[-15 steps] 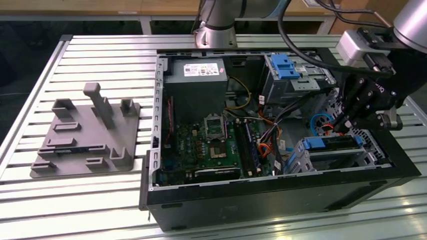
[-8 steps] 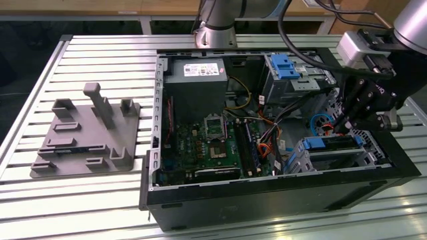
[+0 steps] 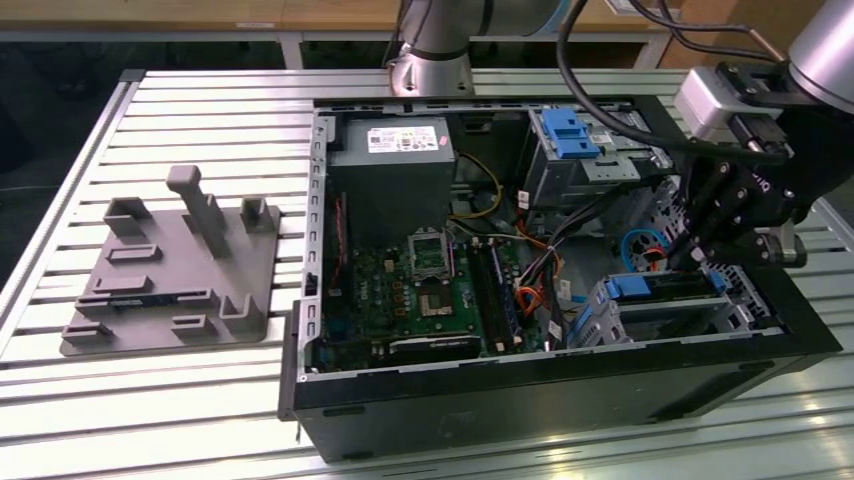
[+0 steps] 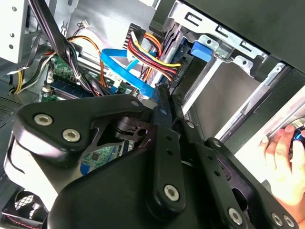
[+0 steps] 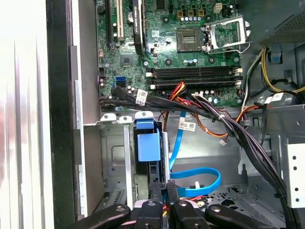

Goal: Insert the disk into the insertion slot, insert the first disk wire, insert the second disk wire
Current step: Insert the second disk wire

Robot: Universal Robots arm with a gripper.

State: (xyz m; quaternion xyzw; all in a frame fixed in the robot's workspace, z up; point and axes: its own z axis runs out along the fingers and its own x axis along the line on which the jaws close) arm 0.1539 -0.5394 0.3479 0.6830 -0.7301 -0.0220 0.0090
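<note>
Gripper (image 3: 691,262) with jaws nearly closed, apparently pinching a connector, disk (image 3: 663,290) seated in insertion slot (image 3: 747,310) just beside them, blue cable (image 5: 198,179) nearby

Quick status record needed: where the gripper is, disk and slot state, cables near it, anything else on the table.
gripper: down inside the open computer case, just behind the disk
disk: seated in the insertion slot, blue carrier visible
cables: blue flat cable and multicoloured wire bundle lie close to the fingertips
table: grey fixture plate at the exterior view's left
</note>
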